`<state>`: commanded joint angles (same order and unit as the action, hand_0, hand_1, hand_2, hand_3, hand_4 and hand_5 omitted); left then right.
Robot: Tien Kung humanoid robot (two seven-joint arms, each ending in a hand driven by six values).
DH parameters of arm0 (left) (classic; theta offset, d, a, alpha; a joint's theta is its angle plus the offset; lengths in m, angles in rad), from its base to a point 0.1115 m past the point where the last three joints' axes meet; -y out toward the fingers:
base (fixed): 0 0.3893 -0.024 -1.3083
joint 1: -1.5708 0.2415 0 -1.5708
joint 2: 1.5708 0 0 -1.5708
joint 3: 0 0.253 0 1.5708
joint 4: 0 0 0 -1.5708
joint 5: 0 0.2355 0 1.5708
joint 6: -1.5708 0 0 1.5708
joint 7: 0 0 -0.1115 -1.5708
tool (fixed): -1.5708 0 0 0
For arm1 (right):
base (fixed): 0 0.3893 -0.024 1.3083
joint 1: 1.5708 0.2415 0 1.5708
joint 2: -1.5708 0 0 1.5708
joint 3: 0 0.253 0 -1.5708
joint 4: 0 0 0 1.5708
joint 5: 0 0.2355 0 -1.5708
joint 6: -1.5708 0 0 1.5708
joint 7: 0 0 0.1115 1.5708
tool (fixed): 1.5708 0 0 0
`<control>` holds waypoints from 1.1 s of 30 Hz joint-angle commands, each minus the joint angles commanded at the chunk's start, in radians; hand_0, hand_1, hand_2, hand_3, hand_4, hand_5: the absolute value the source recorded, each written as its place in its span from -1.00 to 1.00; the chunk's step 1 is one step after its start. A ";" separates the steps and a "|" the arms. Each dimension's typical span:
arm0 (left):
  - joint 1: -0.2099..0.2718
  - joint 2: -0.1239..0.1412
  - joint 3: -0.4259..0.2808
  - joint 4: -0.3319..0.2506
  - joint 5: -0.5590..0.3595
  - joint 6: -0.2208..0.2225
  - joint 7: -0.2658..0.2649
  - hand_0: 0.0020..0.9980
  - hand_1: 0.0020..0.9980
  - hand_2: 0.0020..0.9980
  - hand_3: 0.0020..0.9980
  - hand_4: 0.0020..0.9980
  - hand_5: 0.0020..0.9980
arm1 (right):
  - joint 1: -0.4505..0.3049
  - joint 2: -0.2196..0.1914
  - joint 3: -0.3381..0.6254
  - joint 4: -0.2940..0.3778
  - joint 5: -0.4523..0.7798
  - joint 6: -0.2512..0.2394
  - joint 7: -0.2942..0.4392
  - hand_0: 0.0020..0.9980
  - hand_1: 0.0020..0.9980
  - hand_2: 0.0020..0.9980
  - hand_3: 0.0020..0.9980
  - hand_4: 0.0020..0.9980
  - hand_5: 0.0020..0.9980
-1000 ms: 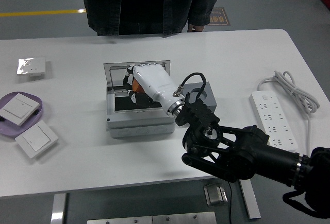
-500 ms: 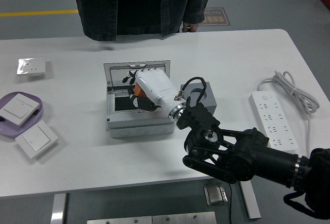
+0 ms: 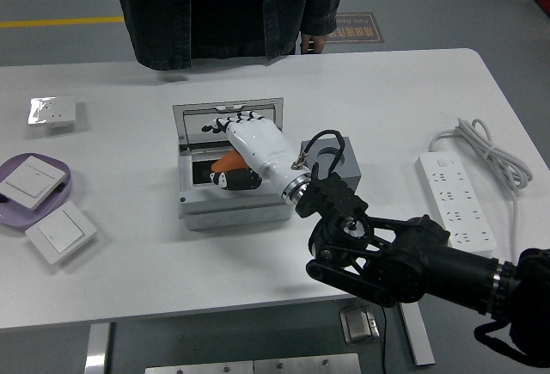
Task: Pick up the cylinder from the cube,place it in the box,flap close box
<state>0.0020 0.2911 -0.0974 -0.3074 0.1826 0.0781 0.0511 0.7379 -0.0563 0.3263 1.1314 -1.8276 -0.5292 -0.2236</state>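
The tabletop [image 3: 129, 254] is plain white. At the frame's centre, the box [image 3: 228, 206] is pale grey with a dark inside and a shiny, mirror-like lid, and the cylinder [image 3: 229, 162] in it is orange. The right hand [image 3: 249, 150] has a white shell with black fingers [image 3: 225, 122] — its arm is black throughout. Just right of centre, the cube [image 3: 344, 157] is mid grey. At the left edge, a lilac plate [image 3: 64, 187] carries a white switch [image 3: 30, 180]; another white switch [image 3: 60, 232] lies below it. The power strip [image 3: 455, 200] on the right is white, cord included. At the top, a person's shirt [image 3: 215, 4] is dark — nearly black.
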 joint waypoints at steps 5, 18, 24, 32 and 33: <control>0.001 -0.001 0.003 0.000 -0.003 0.000 -0.002 0.23 0.25 0.18 0.23 0.36 -0.56 | -0.015 -0.020 0.023 0.049 0.112 -0.043 0.056 0.86 0.55 0.50 0.58 0.91 -0.12; -0.002 0.000 0.006 0.000 -0.006 0.000 -0.004 0.23 0.25 0.18 0.23 0.36 -0.56 | 0.041 -0.075 0.097 0.156 0.201 -0.061 0.086 0.74 0.44 0.41 0.50 0.87 -0.14; -0.003 0.003 0.001 -0.001 0.001 -0.001 0.000 0.23 0.25 0.18 0.22 0.36 -0.56 | 0.091 -0.079 0.079 0.082 0.238 -0.060 0.106 0.70 0.43 0.40 0.49 0.83 -0.15; -0.010 0.007 0.002 -0.002 0.005 -0.002 0.000 0.23 0.25 0.18 0.23 0.36 -0.56 | 0.139 -0.074 0.013 -0.047 0.334 -0.054 0.133 0.69 0.43 0.40 0.47 0.82 -0.14; -0.010 0.007 0.002 -0.002 0.006 -0.002 0.001 0.23 0.25 0.18 0.23 0.36 -0.56 | 0.139 -0.076 0.005 -0.058 0.347 -0.054 0.135 0.69 0.43 0.40 0.47 0.82 -0.14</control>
<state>-0.0083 0.2980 -0.0957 -0.3091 0.1883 0.0761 0.0517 0.8766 -0.1321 0.3310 1.0738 -1.4808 -0.5828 -0.0882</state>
